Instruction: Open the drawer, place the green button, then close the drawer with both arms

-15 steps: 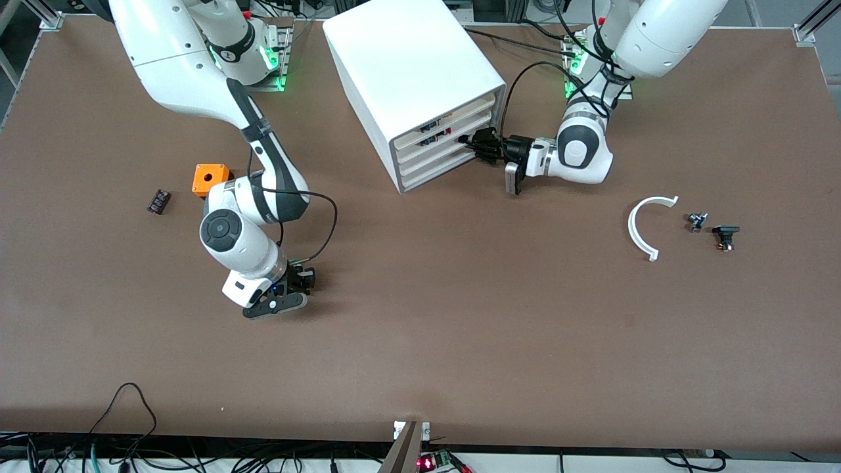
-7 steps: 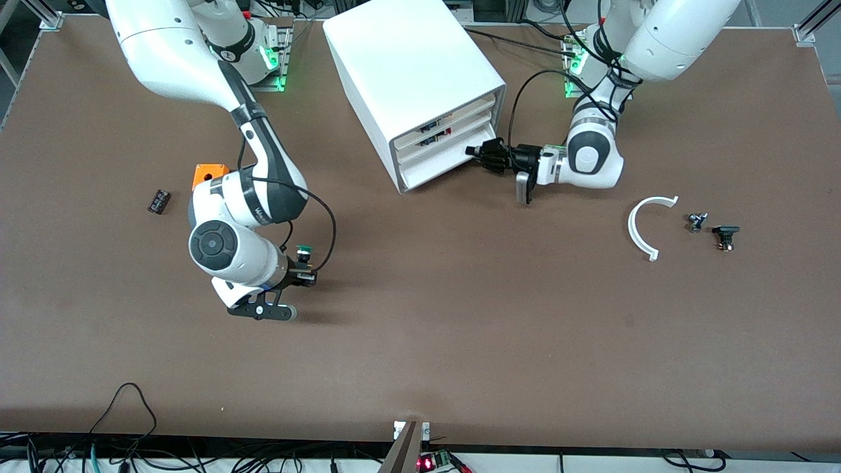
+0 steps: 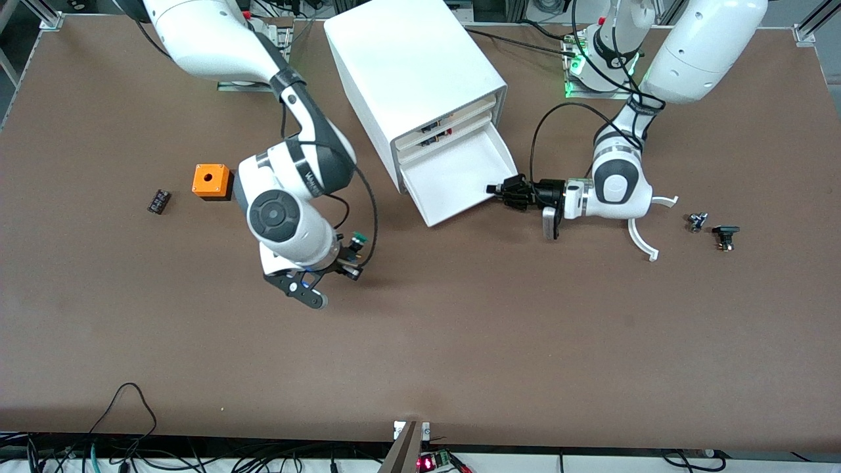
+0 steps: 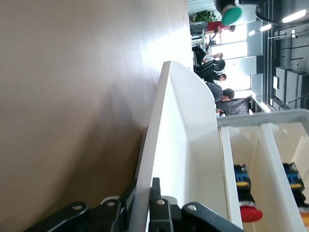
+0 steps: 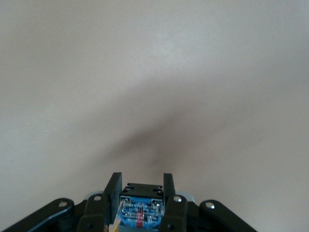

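Front view: the left gripper [image 3: 500,191] clamps the thin front of the smooth white drawer [image 3: 460,172], pulled out. The right gripper [image 3: 348,257] holds the green-capped button [image 3: 357,239] above the matte brown surface [image 3: 460,328].

Left wrist view: fingers [image 4: 157,200] pinch the drawer's [image 4: 178,145] front panel.

Right wrist view: fingers [image 5: 113,191] grip the button's [image 5: 140,210] square body.

An orange cube [image 3: 211,180] with a round hole stands on the brown worktop [image 3: 460,341] near the right arm's end, beside a small black ribbed part [image 3: 158,201]. Near the left arm's end lie a white curved piece [image 3: 638,242] and two small dark parts [image 3: 713,228].
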Robot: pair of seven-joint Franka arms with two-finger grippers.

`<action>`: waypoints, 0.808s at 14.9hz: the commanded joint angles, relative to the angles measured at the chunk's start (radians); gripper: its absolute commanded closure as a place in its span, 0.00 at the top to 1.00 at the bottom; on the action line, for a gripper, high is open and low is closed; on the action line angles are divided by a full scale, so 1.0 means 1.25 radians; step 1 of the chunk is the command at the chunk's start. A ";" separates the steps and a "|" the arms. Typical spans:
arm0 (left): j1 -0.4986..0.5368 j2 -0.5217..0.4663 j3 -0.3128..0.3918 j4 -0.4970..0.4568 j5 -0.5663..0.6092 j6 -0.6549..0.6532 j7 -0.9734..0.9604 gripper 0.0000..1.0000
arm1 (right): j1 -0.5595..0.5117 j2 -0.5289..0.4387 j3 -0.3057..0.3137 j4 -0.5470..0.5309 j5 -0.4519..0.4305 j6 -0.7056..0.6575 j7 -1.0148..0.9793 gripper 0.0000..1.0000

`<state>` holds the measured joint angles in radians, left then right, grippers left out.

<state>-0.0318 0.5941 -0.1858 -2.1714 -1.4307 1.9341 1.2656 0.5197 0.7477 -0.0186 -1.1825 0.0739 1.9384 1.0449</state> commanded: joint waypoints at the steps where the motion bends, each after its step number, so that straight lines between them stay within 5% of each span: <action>1: -0.004 0.036 0.011 0.045 0.019 0.005 -0.034 0.06 | 0.034 0.025 -0.005 0.073 0.010 -0.025 0.127 0.00; 2: -0.002 0.035 0.012 0.045 0.019 0.005 -0.032 0.74 | 0.048 0.024 -0.005 0.081 0.010 -0.025 0.165 0.00; 3: 0.000 0.028 0.014 0.045 0.023 0.004 -0.030 1.00 | 0.063 0.024 -0.005 0.086 0.010 -0.025 0.203 0.00; 7: 0.040 -0.015 0.014 0.058 0.102 -0.013 -0.097 1.00 | 0.128 0.023 -0.006 0.097 0.007 -0.018 0.348 0.00; 12: 0.077 -0.100 0.015 0.138 0.322 -0.098 -0.398 1.00 | 0.227 0.049 -0.015 0.096 -0.006 0.022 0.519 0.00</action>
<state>0.0500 0.5358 -0.1686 -2.0354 -1.1420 1.8558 0.9224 0.7587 0.7638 -0.0189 -1.1077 0.0733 1.9495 1.6125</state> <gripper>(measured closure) 0.013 0.612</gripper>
